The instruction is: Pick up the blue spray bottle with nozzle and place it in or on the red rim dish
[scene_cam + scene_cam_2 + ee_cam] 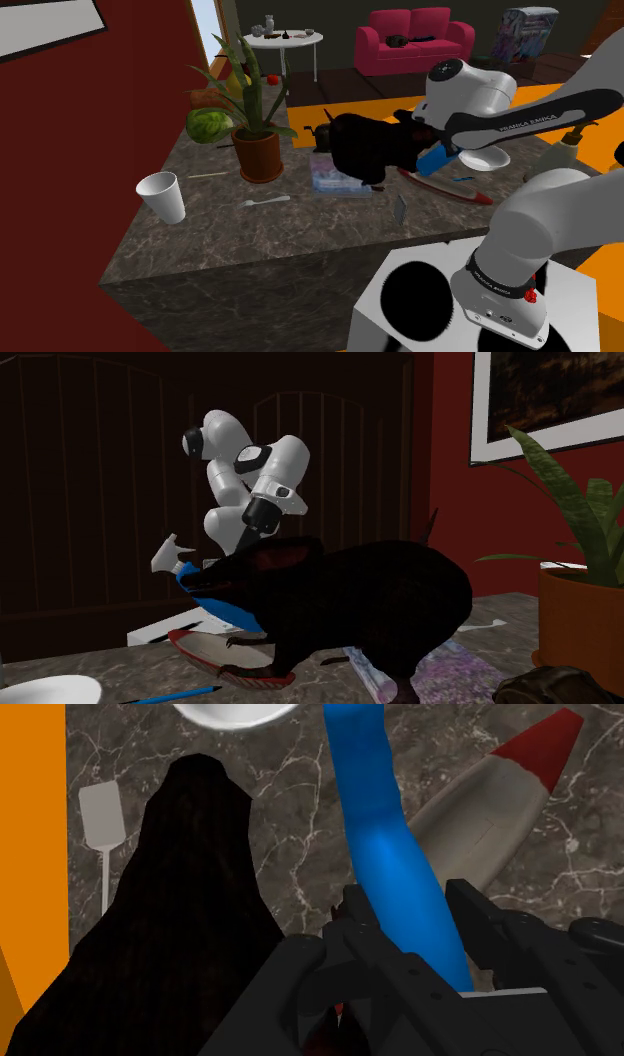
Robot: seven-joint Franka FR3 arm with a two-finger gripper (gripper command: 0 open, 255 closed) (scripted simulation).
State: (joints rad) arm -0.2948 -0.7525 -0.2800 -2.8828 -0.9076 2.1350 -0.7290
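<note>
Claw [415, 904]: black fingers [490, 919] pinch the blue spray bottle [385, 844] low on its body, one on each flank.
Bottle position: off the bench [200, 240] and slanted in the grip, with the white nozzle [172, 555] pointing away from the claw. In the second exterior view it hangs just above the red rim dish [215, 650].
Dish: long, shallow and pale with a red edge. It lies flat on the bench beside a dark animal figure [365, 145], with a white bowl [486, 158] just beyond.
Handling: likely light, rigid plastic, smooth and curved — it could slip or swing about the pinch. The narrower part of the body looks the safest hold. The nozzle end is probably the fragile part and best left alone.
Step, as judged: bottle is lifted and near the dish; lowering and release remain.
Risk: the figure crowds the dish — little room on that side for the claw to come down.
</note>
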